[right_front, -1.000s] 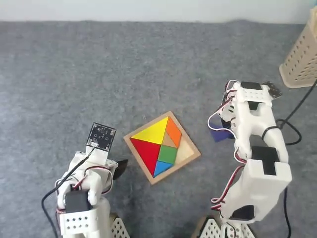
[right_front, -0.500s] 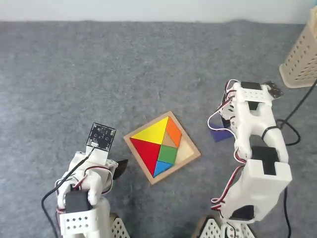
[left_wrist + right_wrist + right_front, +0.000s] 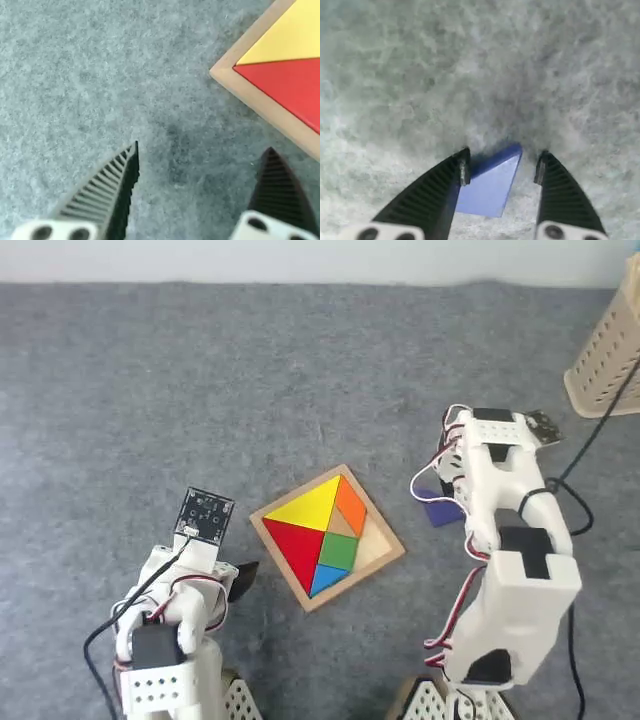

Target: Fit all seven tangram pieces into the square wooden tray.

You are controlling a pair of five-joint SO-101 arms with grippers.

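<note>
Grey fuzzy cloth covers the whole table. The right gripper hangs low over it, pointing down, and its two black fingers are spread apart. The blue piece lies flat on the cloth right between them. It sits closer to one finger than the other, and I cannot tell if that finger touches its edge. The long side of the piece runs aslant across the gap, from near the right finger's tip back behind the left finger. So one finger stands across the long side and the other beyond a short side. I think a squeeze from here would catch it on a slanting side and a corner, which is not the easy way to hold it.

From above, the blue piece peeks out from under the right arm. The tray is off to the side of that gripper, toward the other arm, and it does not touch the piece. A bare wooden gap shows on the tray's side nearest the right gripper, so the trip looks short.

The left gripper is spread wide too and holds nothing. One corner of the tray is just past its tips, with the yellow piece and the red piece inside. The right arm is much nearer to the blue piece, so I think this job is for it.
</note>
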